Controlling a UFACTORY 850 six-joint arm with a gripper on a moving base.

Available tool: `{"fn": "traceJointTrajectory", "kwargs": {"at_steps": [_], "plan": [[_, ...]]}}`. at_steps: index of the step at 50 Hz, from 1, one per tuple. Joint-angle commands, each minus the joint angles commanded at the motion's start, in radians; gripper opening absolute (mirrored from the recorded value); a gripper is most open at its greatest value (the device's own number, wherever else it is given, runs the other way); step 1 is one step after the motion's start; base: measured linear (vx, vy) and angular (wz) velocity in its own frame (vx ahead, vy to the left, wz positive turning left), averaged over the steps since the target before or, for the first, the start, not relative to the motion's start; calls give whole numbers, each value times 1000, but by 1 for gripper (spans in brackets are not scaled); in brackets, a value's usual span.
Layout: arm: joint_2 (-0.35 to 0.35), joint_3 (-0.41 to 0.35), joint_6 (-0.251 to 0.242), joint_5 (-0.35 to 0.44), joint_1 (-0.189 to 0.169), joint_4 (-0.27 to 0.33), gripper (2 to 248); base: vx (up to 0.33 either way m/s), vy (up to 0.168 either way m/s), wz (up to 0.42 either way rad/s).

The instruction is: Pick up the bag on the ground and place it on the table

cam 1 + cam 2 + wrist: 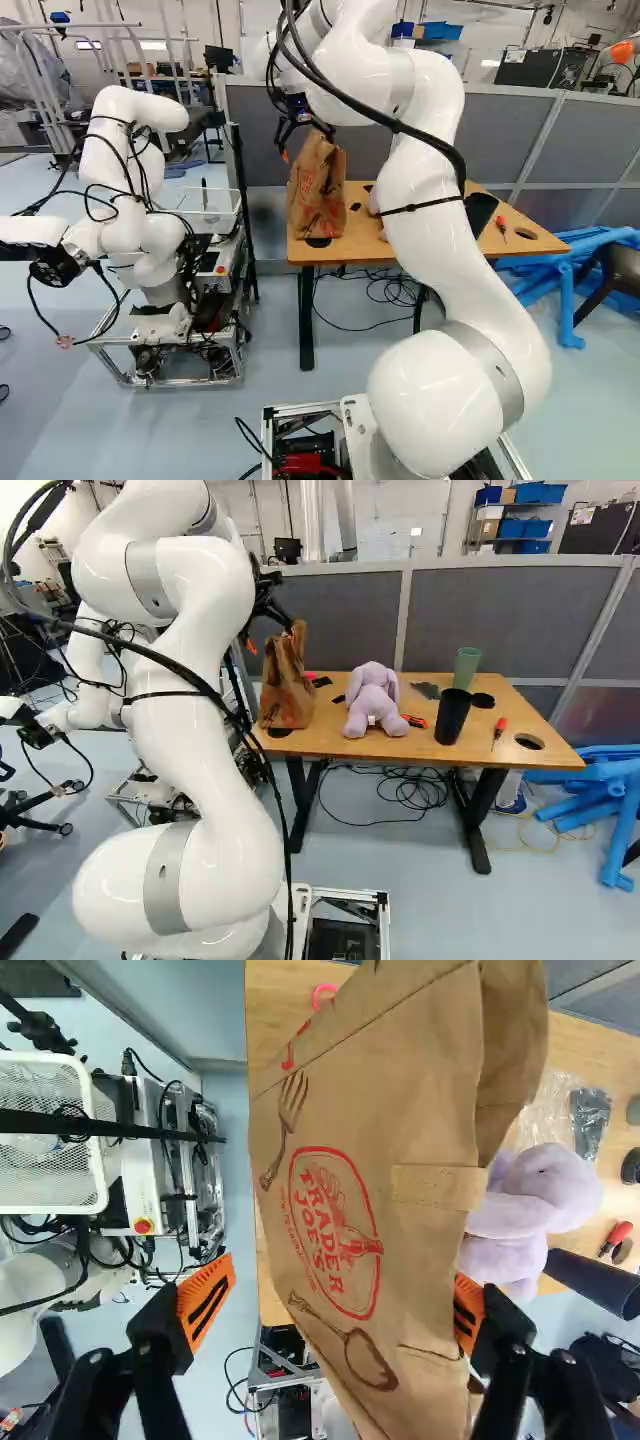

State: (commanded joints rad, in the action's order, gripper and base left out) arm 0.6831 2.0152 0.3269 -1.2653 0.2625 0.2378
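In the right base view my gripper (pixel 262 620) is at the top of the brown paper bag (pixel 284 685), which stands upright on the left end of the wooden table (pixel 335 742). The left base view shows the bag (pixel 317 190) there too, its base on the tabletop. Seen from the wrist, the gripper (pixel 336 1302) is open, with the printed bag (pixel 400 1110) reaching between its fingers. One orange pad (pixel 470 1312) is against or very near the paper; a wide gap separates the other pad (pixel 206 1298) from it.
A purple plush toy (pixel 372 700) sits beside the bag. Farther along the table are a black cup (pixel 453 716), a green cup (pixel 467 667) and a red screwdriver (pixel 499 730). Another robot (pixel 135 200) stands left of the table; cables (pixel 400 790) lie beneath it. Grey partitions (pixel 500 620) rise behind.
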Motion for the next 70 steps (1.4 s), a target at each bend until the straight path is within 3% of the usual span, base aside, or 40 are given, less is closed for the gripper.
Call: {"fn": "traceJointTrajectory", "kwargs": {"at_steps": [70], "plan": [[-117, 40, 0, 0, 0, 0, 247, 0, 0, 0]]}}
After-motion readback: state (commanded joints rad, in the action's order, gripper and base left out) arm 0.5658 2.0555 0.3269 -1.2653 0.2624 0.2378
